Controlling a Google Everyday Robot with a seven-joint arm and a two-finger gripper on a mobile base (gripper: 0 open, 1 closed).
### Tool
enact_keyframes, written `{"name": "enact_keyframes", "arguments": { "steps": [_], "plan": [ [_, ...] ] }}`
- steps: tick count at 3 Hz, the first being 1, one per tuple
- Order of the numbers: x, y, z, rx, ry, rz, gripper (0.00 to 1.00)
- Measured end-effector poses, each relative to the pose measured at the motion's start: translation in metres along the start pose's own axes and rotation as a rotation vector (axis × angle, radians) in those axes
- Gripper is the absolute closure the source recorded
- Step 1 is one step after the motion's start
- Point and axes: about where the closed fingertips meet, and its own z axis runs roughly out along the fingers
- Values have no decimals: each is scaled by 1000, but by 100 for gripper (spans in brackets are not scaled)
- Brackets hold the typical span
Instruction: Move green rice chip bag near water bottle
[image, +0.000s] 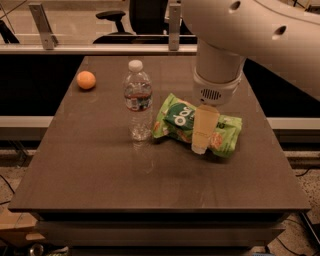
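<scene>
The green rice chip bag (176, 119) lies flat on the brown table (150, 185), its left end close to the base of the water bottle (138, 100). The bottle stands upright just left of the bag, clear with a white cap and a red and dark label band. My gripper (201, 142) hangs from the white arm (220, 60) directly over the middle of the bag and covers part of it. I cannot tell whether it is touching or holding the bag.
An orange (86, 80) sits at the table's far left. A metal rail and an office chair (145, 15) stand behind the table. The table's right edge is close to the bag's right end.
</scene>
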Motion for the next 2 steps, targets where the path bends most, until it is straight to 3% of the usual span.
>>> {"name": "enact_keyframes", "arguments": {
  "steps": [2],
  "plan": [
    [13,-17,-7,44,-49,29,0]
  ]
}}
